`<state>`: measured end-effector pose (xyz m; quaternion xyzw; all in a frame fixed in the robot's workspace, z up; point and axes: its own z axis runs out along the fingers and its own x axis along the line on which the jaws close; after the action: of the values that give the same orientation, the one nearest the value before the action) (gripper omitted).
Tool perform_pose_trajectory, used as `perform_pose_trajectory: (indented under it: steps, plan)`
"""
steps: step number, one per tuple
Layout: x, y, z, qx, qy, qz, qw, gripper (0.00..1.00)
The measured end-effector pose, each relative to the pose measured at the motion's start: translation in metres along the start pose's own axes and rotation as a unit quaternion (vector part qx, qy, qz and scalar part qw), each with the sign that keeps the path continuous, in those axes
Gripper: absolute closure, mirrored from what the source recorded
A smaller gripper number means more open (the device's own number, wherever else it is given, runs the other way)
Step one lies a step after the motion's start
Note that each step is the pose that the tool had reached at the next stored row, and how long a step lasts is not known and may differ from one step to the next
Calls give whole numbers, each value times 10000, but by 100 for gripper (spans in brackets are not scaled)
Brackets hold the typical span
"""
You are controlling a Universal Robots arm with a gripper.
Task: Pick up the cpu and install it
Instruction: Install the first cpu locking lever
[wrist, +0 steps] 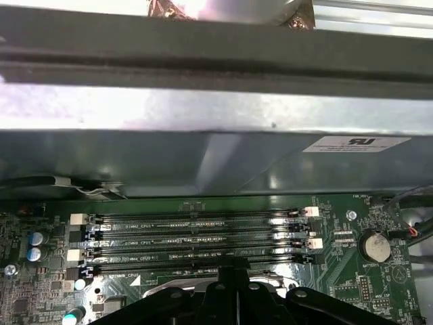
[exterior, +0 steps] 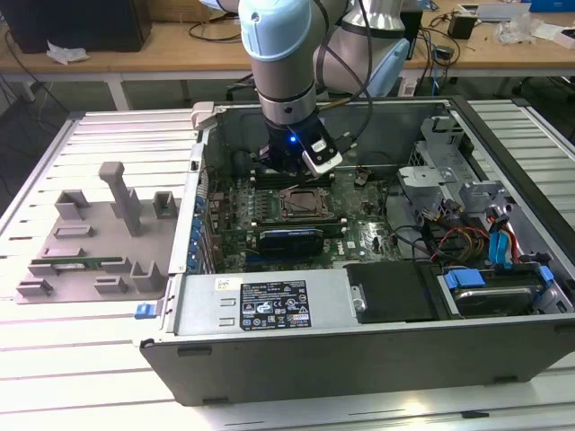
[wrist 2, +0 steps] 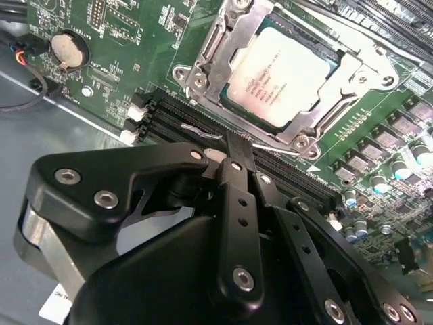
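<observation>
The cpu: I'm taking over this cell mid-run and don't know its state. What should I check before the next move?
1. The cpu is inside the socket frame: ok, its silvery top faces up within the frame.
2. The cpu lies level: ok as far as the second wrist view shows; full seating cannot be told.
3. The claw is apart from the cpu: ok, it hangs over the memory slots beside the socket.
4. The socket frame is latched over the chip: cannot tell.
5. Nothing lies on the cpu's top: ok.
</observation>
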<state>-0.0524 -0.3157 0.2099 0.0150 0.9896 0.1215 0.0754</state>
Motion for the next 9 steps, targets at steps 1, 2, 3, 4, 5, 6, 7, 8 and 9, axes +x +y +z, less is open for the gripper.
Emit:
perform_pose_trajectory:
  steps: [1, 2, 3, 4, 5, 6, 7, 8, 9]
  plan:
    - [0, 0, 0, 0, 0, 0, 10000, 89]
    - [0, 0, 1, 0, 0, 1, 10000, 89]
    - [1, 1, 5, 3, -5, 17, 10000, 89]
    - [1, 2, 8, 9, -11, 37, 10000, 89]
    - [0, 4, 16, 23, -25, 92, 10000, 89]
    - [0, 4, 20, 31, -35, 135, 9999, 89]
    - [0, 4, 23, 38, -46, 179, 9998, 89]
    - [0, 5, 29, 52, -69, 270, 9996, 89]
    - [1, 6, 33, 58, -80, 313, 9995, 89]
